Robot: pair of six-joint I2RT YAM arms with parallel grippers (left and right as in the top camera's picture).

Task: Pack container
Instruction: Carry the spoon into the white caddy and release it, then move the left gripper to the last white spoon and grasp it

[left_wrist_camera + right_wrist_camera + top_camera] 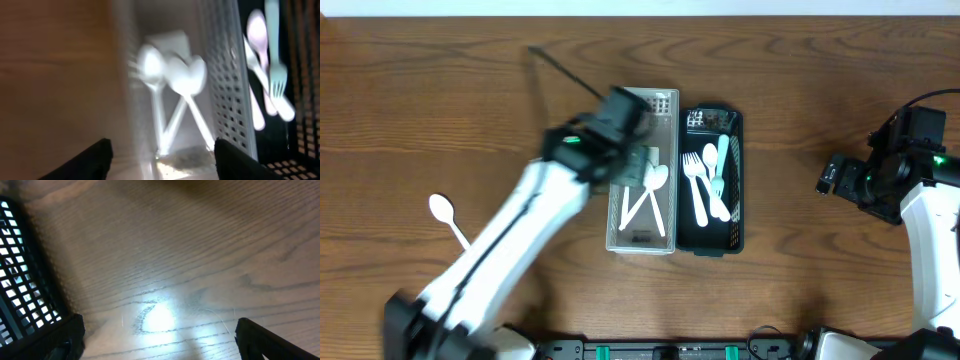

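A clear plastic container (616, 238) sits mid-table with two white spoons (653, 196) lying crossed inside; they also show in the left wrist view (175, 80). A black basket (736, 236) to its right holds white forks and spoons and a pale teal fork (722, 165). One white spoon (443, 213) lies loose on the table at the left. My left gripper (638, 170) hovers open and empty over the clear container. My right gripper (830, 178) is open and empty over bare wood right of the basket (157, 340).
The black basket's mesh corner (20, 280) shows at the left of the right wrist view. The basket's cutlery (265, 75) shows beyond the clear container's perforated wall (225, 85). Bare wood surrounds both containers.
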